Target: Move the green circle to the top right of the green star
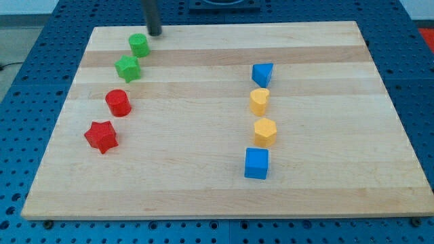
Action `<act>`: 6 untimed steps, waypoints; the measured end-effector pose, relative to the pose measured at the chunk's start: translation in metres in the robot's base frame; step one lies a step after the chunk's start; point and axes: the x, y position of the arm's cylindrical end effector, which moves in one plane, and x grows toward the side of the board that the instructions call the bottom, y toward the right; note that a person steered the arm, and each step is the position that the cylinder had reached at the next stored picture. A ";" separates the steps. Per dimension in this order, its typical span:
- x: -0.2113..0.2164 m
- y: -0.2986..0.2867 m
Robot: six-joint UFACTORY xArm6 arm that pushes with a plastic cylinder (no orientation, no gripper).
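Note:
The green circle is a short green cylinder near the board's top left. The green star lies just below it and slightly to its left, the two almost touching. My tip is the lower end of the dark rod at the board's top edge, just above and to the right of the green circle, with a small gap between them.
A red circle and a red star continue the left column downward. On the right stand a blue triangular block, a yellow block, a yellow hexagon and a blue cube. The wooden board lies on a blue perforated table.

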 end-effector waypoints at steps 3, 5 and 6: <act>0.026 -0.027; 0.037 -0.004; 0.038 0.012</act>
